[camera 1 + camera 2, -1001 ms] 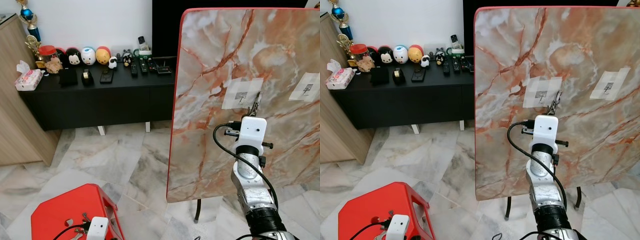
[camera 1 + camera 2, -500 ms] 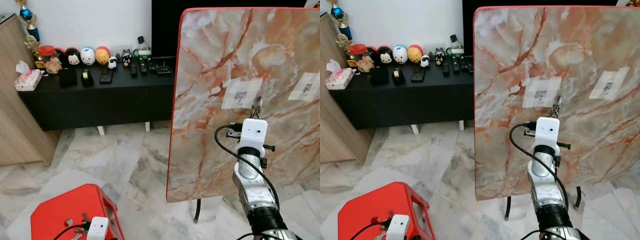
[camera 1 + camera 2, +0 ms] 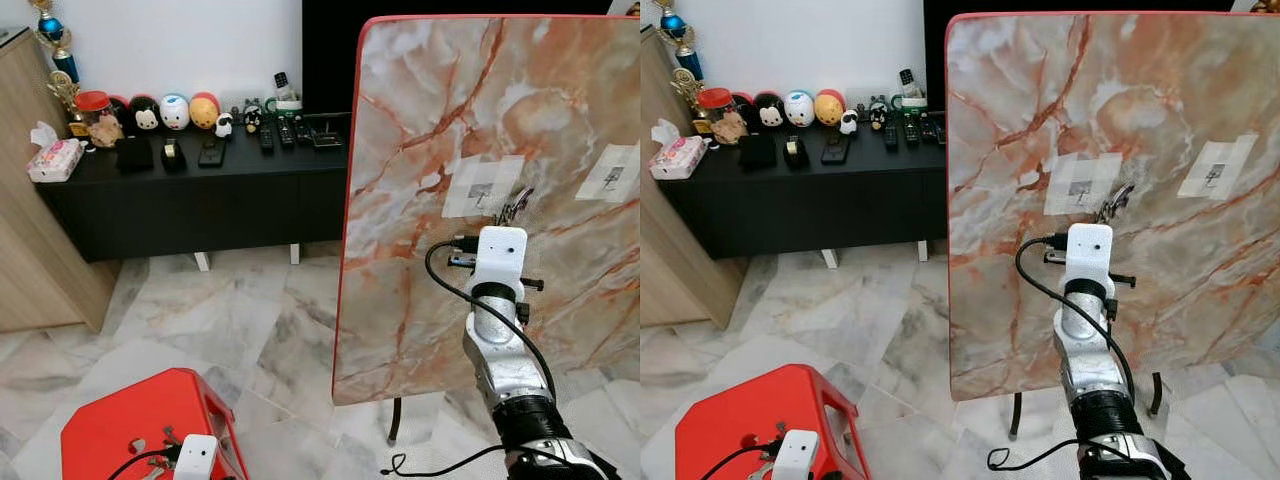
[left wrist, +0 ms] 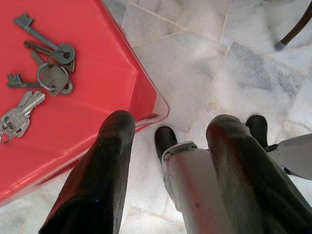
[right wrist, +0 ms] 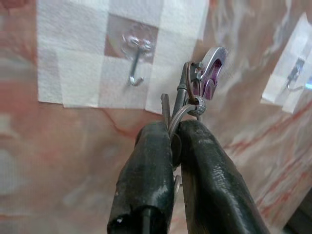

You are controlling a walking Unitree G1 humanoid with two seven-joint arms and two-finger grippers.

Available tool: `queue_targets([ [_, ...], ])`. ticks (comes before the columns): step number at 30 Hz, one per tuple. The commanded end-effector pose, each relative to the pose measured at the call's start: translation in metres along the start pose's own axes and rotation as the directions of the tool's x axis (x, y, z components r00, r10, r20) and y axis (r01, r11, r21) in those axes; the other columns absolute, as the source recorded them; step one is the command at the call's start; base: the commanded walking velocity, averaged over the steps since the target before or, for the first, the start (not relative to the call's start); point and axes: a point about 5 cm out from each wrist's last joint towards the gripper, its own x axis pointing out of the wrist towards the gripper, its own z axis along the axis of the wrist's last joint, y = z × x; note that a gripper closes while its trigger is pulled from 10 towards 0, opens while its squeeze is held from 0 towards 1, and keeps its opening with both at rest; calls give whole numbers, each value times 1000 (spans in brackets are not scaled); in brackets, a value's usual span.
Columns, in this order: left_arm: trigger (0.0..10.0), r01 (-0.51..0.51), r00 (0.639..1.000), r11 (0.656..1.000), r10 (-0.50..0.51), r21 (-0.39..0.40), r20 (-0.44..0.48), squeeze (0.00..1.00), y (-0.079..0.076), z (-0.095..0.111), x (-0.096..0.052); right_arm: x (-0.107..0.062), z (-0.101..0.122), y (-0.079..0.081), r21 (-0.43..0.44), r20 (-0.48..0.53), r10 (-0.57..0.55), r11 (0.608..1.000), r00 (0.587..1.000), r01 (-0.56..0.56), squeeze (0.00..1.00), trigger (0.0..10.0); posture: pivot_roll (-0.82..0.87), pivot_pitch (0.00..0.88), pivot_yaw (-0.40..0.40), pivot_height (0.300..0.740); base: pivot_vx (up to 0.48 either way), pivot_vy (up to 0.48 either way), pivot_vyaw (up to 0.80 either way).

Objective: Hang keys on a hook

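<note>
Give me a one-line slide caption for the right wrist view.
Right gripper pinches a key bunch beside a taped hook on the marble board.

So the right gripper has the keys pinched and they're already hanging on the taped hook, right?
Not yet. The right gripper does have the keys pinched, but the right wrist view shows them held beside the hook, apart from it, with nothing on the hook.
</note>
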Motion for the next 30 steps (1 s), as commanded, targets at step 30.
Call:
queue_targets([
  [30, 10000, 21, 1000, 1000, -21, -9, -12, 0, -6, -3, 0, 3, -9, -2, -187, -37, -4, 982, 999, -3, 0, 10000, 45, 0, -68, 740, 0, 0, 0],
])
